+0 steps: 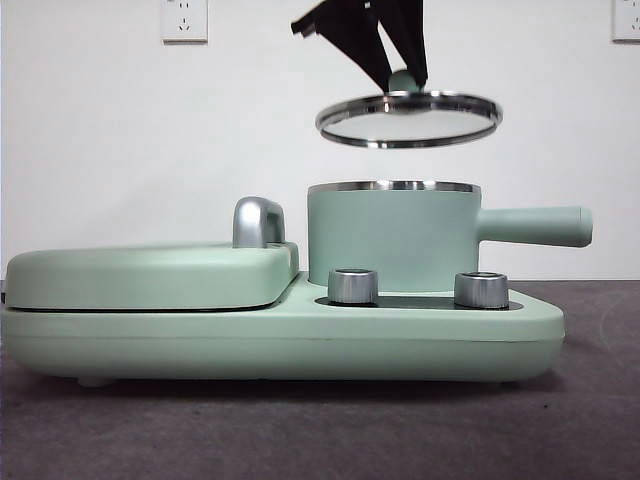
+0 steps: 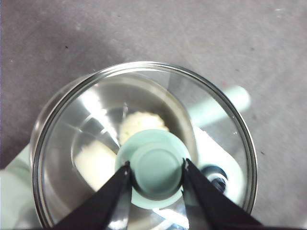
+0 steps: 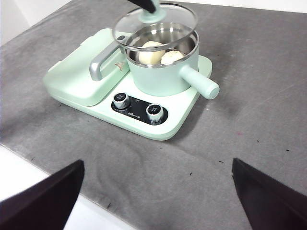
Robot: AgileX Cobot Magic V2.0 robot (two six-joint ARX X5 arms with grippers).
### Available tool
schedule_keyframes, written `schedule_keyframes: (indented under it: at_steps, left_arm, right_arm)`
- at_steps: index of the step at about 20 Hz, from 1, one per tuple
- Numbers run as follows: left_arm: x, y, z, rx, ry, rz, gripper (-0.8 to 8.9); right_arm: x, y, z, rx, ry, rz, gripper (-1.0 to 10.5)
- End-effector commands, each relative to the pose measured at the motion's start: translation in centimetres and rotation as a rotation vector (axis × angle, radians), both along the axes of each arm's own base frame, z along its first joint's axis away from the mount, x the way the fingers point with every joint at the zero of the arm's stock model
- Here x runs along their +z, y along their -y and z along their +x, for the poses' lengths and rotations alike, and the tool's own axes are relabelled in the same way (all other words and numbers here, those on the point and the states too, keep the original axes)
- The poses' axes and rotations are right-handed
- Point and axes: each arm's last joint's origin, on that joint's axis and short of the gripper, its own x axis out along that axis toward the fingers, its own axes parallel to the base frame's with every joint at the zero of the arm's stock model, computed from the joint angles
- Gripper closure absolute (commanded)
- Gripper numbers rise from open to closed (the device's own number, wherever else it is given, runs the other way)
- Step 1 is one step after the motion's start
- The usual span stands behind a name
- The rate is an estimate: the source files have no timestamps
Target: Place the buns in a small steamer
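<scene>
I see my left pincer [image 1: 405,78] closed on the green knob of the glass lid [image 1: 409,117], held above the small steamer [image 1: 392,236] at frame center. Both buns [image 3: 160,54] lie inside it. My right pincer [image 3: 156,191] waits wide open over the table [image 3: 249,72].

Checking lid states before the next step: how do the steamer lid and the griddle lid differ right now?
The steamer lid is round glass with a steel rim; the griddle lid is flat, opaque mint green. The steamer lid hangs tilted above the steamer, held by its knob in the left gripper; the griddle lid lies shut on its base. Both buns sit inside the steamer. Both lids belong to the same mint-green appliance.
</scene>
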Motion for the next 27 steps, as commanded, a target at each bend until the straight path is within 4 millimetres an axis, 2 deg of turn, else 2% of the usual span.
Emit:
schedule_keyframes:
  at_steps: [1,4,9,16,27]
  left_arm:
    - [-0.3,0.4,1.1,0.004,0.030,-0.025,7.99]
    - [-0.4,-0.5,2.0,0.031,0.033,-0.027,7.99]
    - [-0.7,-1.2,2.9,-0.003,-0.027,-0.089,7.99]
    - [-3.2,-0.3,4.1,0.003,-0.062,-0.049,7.99]
    - [-3.4,0.1,3.9,0.021,0.002,0.021,7.99]
  right_arm:
    - [0.1,0.2,-0.3,0.037,0.019,-0.023,4.7]
    - [1.4,-0.3,0.2,0.093,0.154,0.042,4.7]
    - [1.6,-0.3,0.2,0.092,0.179,0.032,4.7]
    - [1.8,-0.3,0.3,0.086,0.194,0.059,4.7]
    - [1.9,-0.3,0.3,0.085,0.202,0.063,4.7]
